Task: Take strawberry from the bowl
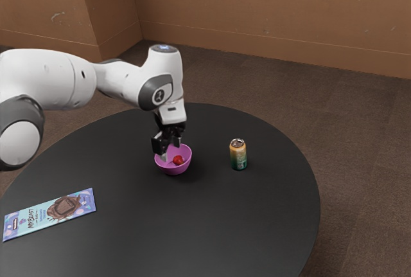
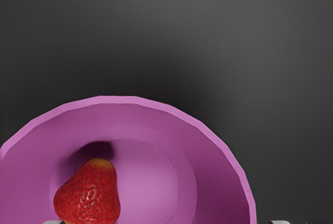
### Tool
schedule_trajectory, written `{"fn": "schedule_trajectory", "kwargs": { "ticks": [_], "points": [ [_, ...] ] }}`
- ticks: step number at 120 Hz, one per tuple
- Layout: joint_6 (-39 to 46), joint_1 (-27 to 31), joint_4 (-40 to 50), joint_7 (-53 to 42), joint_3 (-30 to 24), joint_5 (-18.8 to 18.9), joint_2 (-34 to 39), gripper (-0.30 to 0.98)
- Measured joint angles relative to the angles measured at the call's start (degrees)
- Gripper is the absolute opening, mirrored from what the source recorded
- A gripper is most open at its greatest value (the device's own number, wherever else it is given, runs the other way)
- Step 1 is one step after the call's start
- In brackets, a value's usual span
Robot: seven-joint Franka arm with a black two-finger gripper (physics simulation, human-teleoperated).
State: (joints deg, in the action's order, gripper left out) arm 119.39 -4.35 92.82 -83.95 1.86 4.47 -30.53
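Exterior view: a round black table carries everything, with the white-and-grey jointed arm reaching over it. The flat blue-and-brown wrapped chocolate bar lies well apart, probably out of harm's way. Above the round pink plastic-looking bowl, the black two-finger gripper has its fingers spread, nothing between them. Lowered off-centre, a finger could strike the rim or pinch the wall, tipping or dragging the bowl. The upright yellow-and-green metal can risks a knock only on a wide swing. The red, tapered strawberry rests inside the bowl, off-centre; a lopsided close could roll it away.
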Motion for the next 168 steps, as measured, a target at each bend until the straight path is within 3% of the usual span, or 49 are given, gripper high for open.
{"fn": "schedule_trajectory", "kwargs": {
  "ticks": [34,78,168],
  "points": [
    [3.00,0.45,-2.67,-7.64,0.02,-0.01,-4.10,0.48],
    [5.31,0.26,-0.99,-14.09,0.29,-1.60,-3.59,0.38],
    [8.52,0.67,-1.65,-26.91,0.34,-1.23,-6.04,0.32]
  ]
}}
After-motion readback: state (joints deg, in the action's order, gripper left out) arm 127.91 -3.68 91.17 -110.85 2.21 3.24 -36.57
